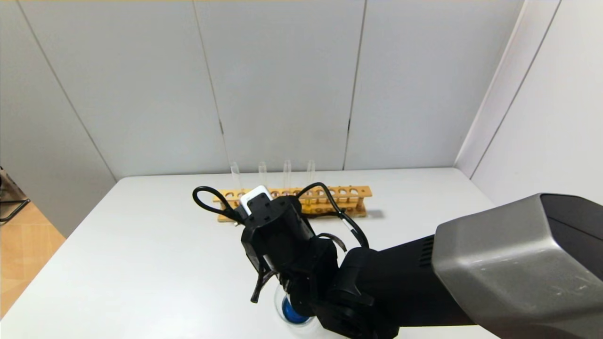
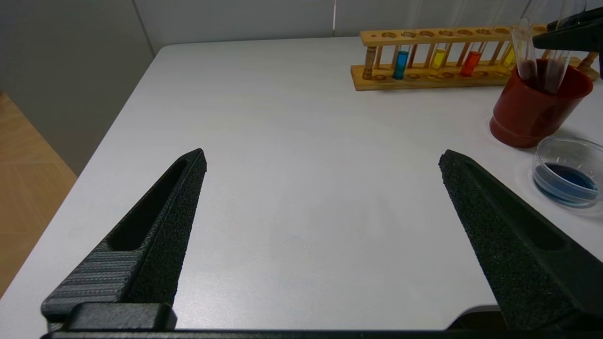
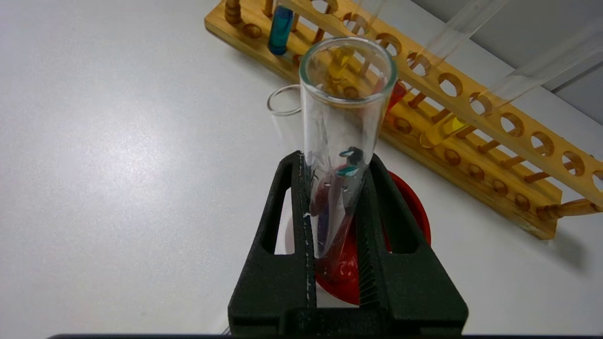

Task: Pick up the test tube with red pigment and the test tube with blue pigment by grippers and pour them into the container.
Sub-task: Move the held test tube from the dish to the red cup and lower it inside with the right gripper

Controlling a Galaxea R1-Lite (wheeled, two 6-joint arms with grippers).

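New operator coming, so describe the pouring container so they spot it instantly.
Find the wooden rack at the back of the white table. Nearer the robot stands a dark red cup, where the right gripper holds a clear tube; the container sits beside it. It is the only low, clear dish, with dark blue liquid in it.

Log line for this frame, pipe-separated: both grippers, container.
right gripper: shut on empty test tube over red cup | left gripper: open, idle above table | container: blue liquid inside
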